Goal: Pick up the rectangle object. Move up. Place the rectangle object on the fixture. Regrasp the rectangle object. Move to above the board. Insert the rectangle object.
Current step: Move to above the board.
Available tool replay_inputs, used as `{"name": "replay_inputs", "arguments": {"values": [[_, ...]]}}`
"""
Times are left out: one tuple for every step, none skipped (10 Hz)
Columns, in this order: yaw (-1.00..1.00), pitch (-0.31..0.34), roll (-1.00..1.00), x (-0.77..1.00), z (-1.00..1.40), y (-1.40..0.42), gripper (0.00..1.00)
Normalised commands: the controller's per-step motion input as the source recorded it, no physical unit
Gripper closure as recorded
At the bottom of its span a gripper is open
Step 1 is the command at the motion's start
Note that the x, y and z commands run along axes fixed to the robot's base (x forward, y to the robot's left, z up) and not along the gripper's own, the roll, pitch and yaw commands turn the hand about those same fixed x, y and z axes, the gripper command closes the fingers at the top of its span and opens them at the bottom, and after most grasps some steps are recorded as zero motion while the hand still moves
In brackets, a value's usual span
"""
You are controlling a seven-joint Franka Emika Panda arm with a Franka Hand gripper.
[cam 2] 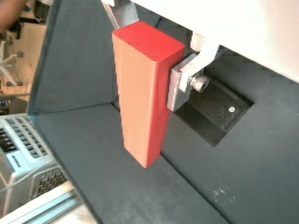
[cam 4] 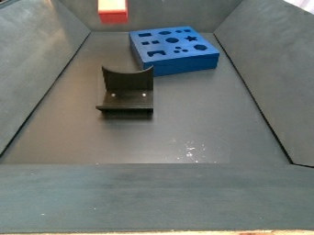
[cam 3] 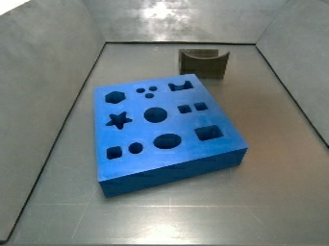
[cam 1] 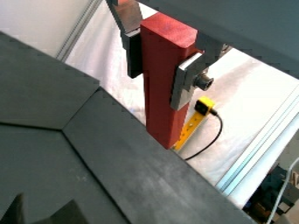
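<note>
The gripper [cam 1: 158, 70] is shut on the rectangle object [cam 1: 162, 83], a red-orange bar that hangs upright between the silver fingers [cam 1: 184, 80]. Both wrist views show this grip, and in a wrist view the bar [cam 2: 142, 96] hangs well above the dark floor. In a side view only the bar's lower end [cam 4: 113, 9] shows at the picture's upper edge, high up and behind the fixture [cam 4: 127, 92]. The gripper itself is out of both side views. The fixture [cam 3: 203, 62] stands empty near the back wall. The blue board [cam 3: 164, 123] lies flat with its holes empty and also shows in a side view [cam 4: 174, 49].
Dark sloped walls [cam 4: 43, 83] enclose the grey floor on all sides. A darker plate with a pale dot [cam 2: 219, 112] lies on the floor below the gripper. A yellow cable piece [cam 1: 201, 112] lies outside the wall.
</note>
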Motion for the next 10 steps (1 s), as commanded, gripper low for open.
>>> {"name": "replay_inputs", "arguments": {"values": [[0.03, 0.096, -0.03, -0.01, 0.38, -0.02, 1.00], [0.04, 0.106, -0.03, 0.00, 0.22, -0.02, 1.00], [-0.09, -0.007, -1.00, -0.69, 0.18, -1.00, 1.00], [-0.09, -0.010, -1.00, -0.69, 0.16, -1.00, 1.00], [-0.09, -0.029, -1.00, -0.75, 0.18, -1.00, 1.00], [-0.09, -0.032, -1.00, -0.76, 0.16, -1.00, 1.00], [-0.10, -0.026, -1.00, -0.77, 0.17, -1.00, 1.00], [-0.10, -0.021, -1.00, -0.78, 0.17, -1.00, 1.00], [-0.10, -0.019, -1.00, -0.80, 0.17, -1.00, 1.00], [-0.11, -0.013, -1.00, -0.58, 0.11, -0.66, 1.00]]}}
